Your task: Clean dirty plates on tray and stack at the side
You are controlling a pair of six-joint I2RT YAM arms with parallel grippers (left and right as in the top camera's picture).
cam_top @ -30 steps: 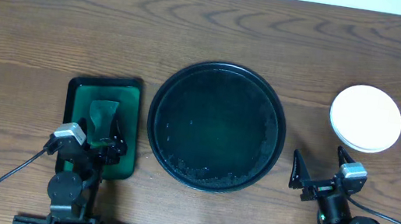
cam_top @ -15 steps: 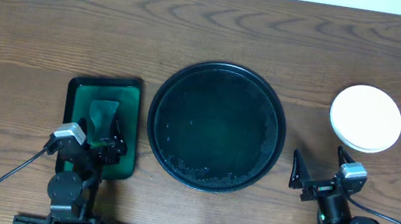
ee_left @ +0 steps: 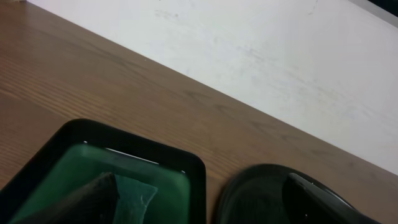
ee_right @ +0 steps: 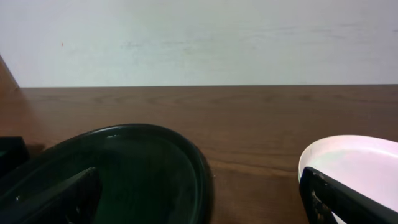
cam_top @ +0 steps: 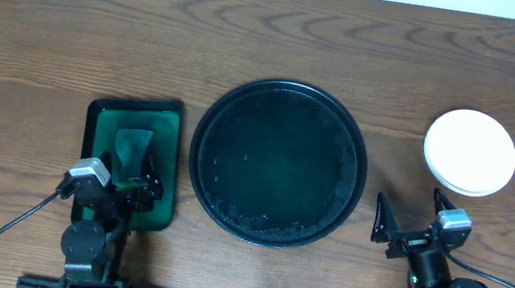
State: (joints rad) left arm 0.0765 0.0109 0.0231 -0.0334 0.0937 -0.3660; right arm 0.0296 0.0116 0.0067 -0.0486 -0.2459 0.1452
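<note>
**Worktop** (cam_top: 52, 24): brown wood grain. A white wall (ee_right: 199, 37) runs along its far edge.

**Tray** (cam_top: 278, 162): round and black with a raised rim, at the centre of the worktop. Pale specks lie on its floor near the front and right rim.

**Plates** (cam_top: 469, 152): white and round, standing on the worktop to the right of the tray, well apart from its rim. A second rim shows under the near edge of the top plate, so this is a stack. The overhead view is too coarse to give a count. The top face reads plain white.

**Green tray** (cam_top: 167, 141): rectangular, just left of the tray and apart from it. A dark teal cloth (cam_top: 133, 147) lies inside.

**Left pincer** (cam_top: 128, 178): at the near edge, over the front half of the green tray. The jaws are apart and hold nothing. One finger overlaps the cloth in the overhead view, but contact cannot be told.

**Right pincer** (cam_top: 411, 214): at the near edge, right of the tray and in front of the plates, over bare worktop. The jaws are spread wide and hold nothing. Its wrist view shows the tray at lower left and the top plate at lower right.
</note>
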